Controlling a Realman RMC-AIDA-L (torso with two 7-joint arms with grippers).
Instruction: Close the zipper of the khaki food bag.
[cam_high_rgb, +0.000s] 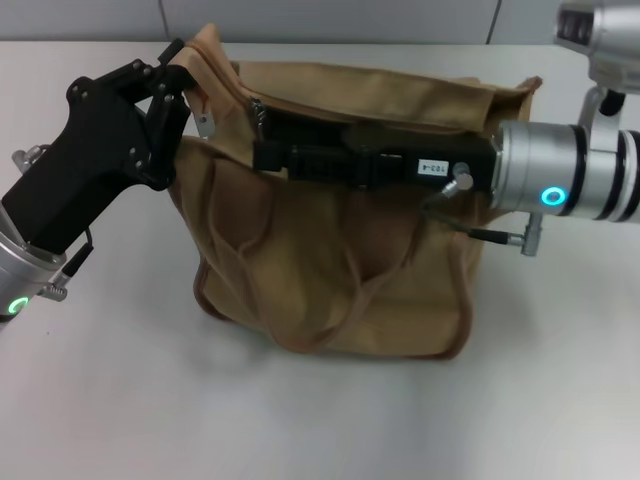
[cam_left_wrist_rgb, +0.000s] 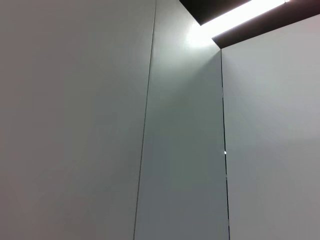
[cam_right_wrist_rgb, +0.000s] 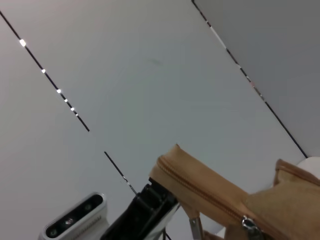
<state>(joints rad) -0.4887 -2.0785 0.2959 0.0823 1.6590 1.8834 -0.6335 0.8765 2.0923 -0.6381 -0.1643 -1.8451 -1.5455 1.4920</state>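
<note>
So the bag (cam_high_rgb: 330, 270) sits mid-surface (cam_high_rgb: 130, 400), tan canvas with darker piping, and its strap handles droop down the side facing the camera. The left hand (cam_high_rgb: 172, 72) comes in from the left and is pinched together on the bag's top left corner, holding that peak of fabric up. A little silver tab (cam_high_rgb: 207, 124) dangles just below the corner it's gripping.

The right hand (cam_high_rgb: 262, 130) reaches in from the right, its long black body lying straight across the top of the bag. Its tip ends right by the zipper (cam_high_rgb: 258, 112) near the left end of the top panel, but I honestly cannot tell whether it's apart or clamped on anything (the tip just blends into dark stuff there).

The right wrist view shows the raised corner of the bag (cam_right_wrist_rgb: 210, 192) with the zipper (cam_right_wrist_rgb: 200, 192) track running along it, a silver pull (cam_right_wrist_rgb: 248, 223) at one end, and the left hand (cam_right_wrist_rgb: 142, 215) under the corner.

The left wrist view shows only a wall (cam_left_wrist_rgb: 100, 125).
</note>
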